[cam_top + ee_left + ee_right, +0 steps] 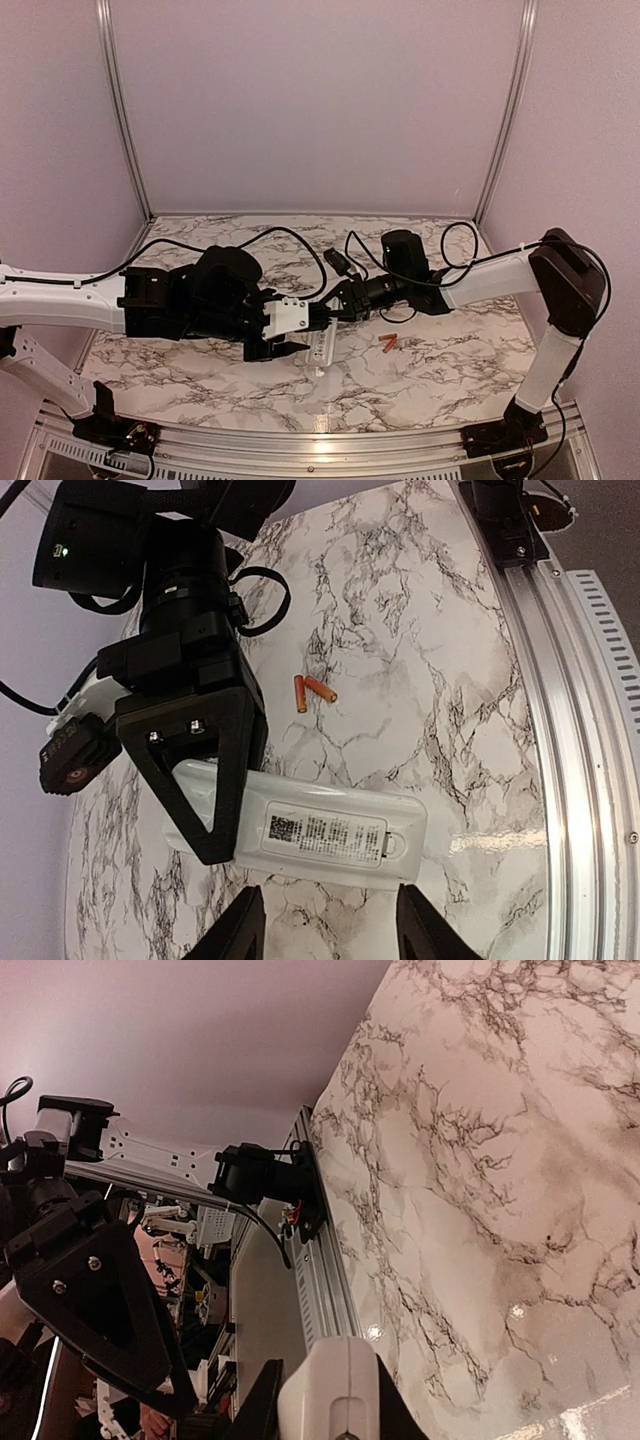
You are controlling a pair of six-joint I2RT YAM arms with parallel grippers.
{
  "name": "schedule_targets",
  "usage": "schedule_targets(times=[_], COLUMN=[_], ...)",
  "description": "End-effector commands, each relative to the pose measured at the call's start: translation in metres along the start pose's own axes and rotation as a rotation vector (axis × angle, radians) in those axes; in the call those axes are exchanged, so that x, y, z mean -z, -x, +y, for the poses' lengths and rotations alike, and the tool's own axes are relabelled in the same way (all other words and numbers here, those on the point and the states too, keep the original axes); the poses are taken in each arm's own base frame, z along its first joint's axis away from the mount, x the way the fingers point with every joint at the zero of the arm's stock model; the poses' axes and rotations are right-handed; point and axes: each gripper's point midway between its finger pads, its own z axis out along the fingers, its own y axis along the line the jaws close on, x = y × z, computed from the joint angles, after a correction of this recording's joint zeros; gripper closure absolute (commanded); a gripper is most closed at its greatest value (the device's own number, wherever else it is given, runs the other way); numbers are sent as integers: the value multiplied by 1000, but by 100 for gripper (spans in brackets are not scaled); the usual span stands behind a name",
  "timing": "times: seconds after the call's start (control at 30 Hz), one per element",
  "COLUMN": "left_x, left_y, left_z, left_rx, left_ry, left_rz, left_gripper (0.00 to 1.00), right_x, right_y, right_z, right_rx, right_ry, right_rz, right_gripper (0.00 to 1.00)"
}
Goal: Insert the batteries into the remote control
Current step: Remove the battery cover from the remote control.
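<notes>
Now the right gripper (212, 825) clamps the remote (330, 832) by its far end, back up, mid-table. The left gripper (330, 935) hangs at its left edge, fingers partly apart and empty. Held by one end, the remote could pivot if those fingers nudge it. The batteries (312, 692) lie apart to the right on the table (450, 680), and the right finger crosses the remote's back.
</notes>
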Motion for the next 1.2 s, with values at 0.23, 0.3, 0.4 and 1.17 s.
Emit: schedule_targets(times=[0.23, 0.3, 0.4, 1.17], left_x=[-23, -27, -32, -50], left_y=[-8, -10, -13, -19], left_z=[-7, -9, -10, -18], left_rx=[-75, -90, -111, -140], left_ry=[-8, -10, -3, -12], left_rz=[70, 88, 111, 152], left_gripper=[55, 55, 55, 53], right_x=[0, 0, -1, -2], right_y=[-3, -3, -3, -6], right_z=[-5, -5, -6, -6], right_rx=[-23, -32, -45, -88], right_ry=[44, 52, 58, 90], right_rz=[-7, -8, -8, 0], right_gripper=[100, 100, 100, 100])
